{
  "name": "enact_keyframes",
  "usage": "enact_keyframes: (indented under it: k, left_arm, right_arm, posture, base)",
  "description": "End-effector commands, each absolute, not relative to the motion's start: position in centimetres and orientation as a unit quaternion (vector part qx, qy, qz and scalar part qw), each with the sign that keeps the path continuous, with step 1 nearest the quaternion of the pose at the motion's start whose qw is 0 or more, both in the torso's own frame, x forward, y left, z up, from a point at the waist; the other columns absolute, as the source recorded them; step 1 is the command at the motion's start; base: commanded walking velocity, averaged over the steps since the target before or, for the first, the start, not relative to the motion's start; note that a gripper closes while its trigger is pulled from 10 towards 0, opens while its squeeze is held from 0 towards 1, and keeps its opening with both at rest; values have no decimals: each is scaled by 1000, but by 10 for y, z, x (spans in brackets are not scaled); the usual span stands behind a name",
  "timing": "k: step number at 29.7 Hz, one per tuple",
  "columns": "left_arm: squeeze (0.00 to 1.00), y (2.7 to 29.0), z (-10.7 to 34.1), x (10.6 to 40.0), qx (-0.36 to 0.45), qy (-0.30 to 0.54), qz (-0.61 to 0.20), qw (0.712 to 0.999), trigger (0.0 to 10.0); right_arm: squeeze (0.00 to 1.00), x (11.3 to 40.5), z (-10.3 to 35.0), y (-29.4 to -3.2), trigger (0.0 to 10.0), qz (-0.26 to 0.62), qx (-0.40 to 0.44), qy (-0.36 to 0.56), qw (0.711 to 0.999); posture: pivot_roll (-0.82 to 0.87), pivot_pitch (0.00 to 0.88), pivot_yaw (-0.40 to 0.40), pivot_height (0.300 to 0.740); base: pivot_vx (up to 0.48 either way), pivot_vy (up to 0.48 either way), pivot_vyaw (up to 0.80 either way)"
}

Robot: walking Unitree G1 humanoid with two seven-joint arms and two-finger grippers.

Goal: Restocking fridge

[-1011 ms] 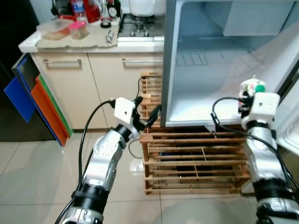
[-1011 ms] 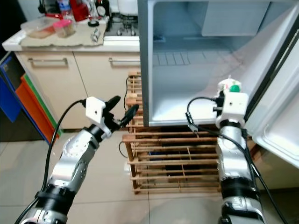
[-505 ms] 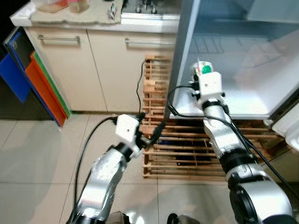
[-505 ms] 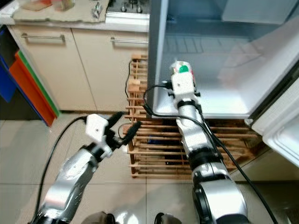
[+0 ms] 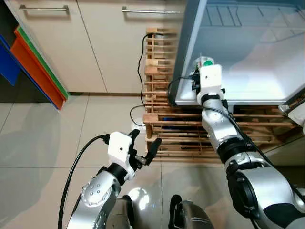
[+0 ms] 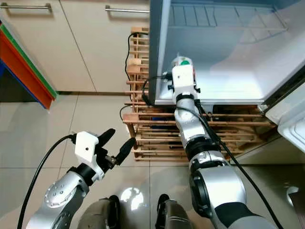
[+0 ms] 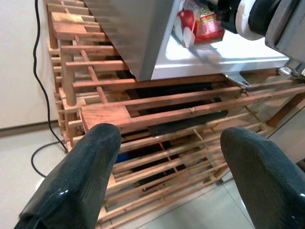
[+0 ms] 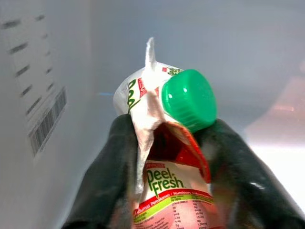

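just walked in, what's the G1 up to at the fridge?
It's restocking. The right gripper is shut on a juice carton with a green cap and has it at the front left of the open fridge's bottom floor; whether the carton rests on it can't be told. The left gripper hangs open and empty, well above the floor tiles, in front of the wooden rack under the fridge.

Mostly white and wood tones, with a few loud bits

juice carton (image 8: pixel 167 191) is white and red with a green cap (image 8: pixel 189 98) and green lettering, pinched by black fingers (image 8: pixel 112 176); pale fridge (image 5: pixel 248 62) interior, brown slatted wooden rack (image 5: pixel 190 133), cream cabinets (image 5: pixel 95 43), orange, green and blue boards (image 5: pixel 33 62) far left, beige tiles
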State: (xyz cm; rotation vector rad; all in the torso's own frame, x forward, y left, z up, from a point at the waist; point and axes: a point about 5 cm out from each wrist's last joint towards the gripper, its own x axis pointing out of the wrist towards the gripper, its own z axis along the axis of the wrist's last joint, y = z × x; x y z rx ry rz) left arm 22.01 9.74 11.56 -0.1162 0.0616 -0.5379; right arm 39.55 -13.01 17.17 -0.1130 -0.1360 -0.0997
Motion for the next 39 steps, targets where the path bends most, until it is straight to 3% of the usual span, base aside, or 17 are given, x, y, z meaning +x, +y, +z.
enact_keyframes:
  k: [1,14,33,34,39]
  left_arm:
    - [0,96,115,216,-60,42,-267,961,10000]
    - [0,91,117,216,-67,51,-268,960,10000]
    - [0,85,115,225,-72,50,-270,959,10000]
    - [0,84,115,226,-72,50,-270,959,10000]
    - [0,83,115,230,-71,46,-271,959,10000]
  right_arm:
    - [1000,391,147,-132,10000,-51,-34,-12,998]
    - [1000,395,159,-137,10000,-51,-23,-34,998]
    - [1000,395,173,-124,10000,-41,-84,-89,992]
    - [0,395,174,-123,10000,-39,-88,-96,991]
    - [0,390,185,-109,10000,-13,-101,-152,983]
  posture:
    - [258,344,-3,740]
    - [246,338,-9,740]
    - [220,294,-23,740]
    - [217,288,-25,740]
    - [202,273,-26,740]
  base:
    - [0,0,0]
    - [0,0,0]
    - [0,0,0]
    - [0,0,0]
    - [0,0,0]
